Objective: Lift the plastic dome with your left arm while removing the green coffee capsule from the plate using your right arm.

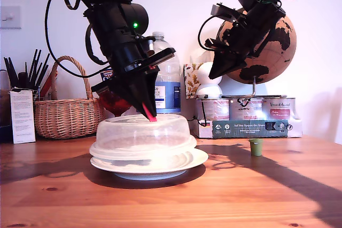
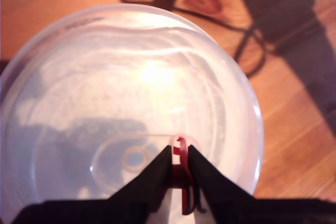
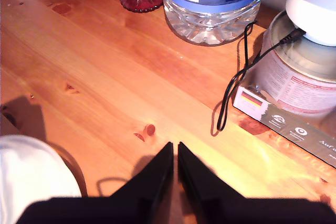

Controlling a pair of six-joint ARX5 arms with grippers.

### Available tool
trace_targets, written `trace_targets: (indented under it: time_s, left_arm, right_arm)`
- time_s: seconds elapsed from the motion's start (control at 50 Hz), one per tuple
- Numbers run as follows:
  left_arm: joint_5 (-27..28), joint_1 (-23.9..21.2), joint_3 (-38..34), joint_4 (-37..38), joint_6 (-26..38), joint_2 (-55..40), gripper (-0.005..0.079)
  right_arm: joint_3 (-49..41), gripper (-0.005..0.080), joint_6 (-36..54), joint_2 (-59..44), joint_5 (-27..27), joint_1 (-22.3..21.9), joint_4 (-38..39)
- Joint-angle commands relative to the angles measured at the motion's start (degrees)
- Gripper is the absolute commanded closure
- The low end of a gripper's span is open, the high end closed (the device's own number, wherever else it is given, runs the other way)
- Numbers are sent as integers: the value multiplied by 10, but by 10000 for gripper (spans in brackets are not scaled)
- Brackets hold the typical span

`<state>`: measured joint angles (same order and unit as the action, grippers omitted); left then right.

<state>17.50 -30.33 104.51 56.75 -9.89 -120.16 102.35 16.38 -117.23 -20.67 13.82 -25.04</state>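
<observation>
Dome [image 1: 143, 132] on plate [image 1: 199, 158] — capsule [image 1: 256, 147] outside

A warm pine table [image 1: 278, 196] with dark knots carries hard shadows under bright light. Behind it stands a plain white wall [image 1: 176, 4] with a light switch [image 1: 9, 17] at the exterior view's left. Beyond the fingertips, wood boards run

A frosted, translucent plastic dome [image 1: 143, 134] with a red tab [image 2: 181, 174] is seen over a white plate [image 1: 189, 159]; at its 3 o'clock, an olive-green coffee capsule [image 1: 256, 147] on orange-brown, knotted wood [image 1: 256, 196].
</observation>
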Motion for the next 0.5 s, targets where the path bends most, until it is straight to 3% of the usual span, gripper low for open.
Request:
trace_targets:
  time_s: [0.0, 0.48]
  left_arm:
    - [0, -5, -2, -1, 4, -12, 763]
    - [-15, -7, -2, 1, 9, -24, 763]
  right_arm:
    - [5, 765, 2, 10, -4, 0, 4]
    - [5, 765, 2, 10, -15, 0, 3]
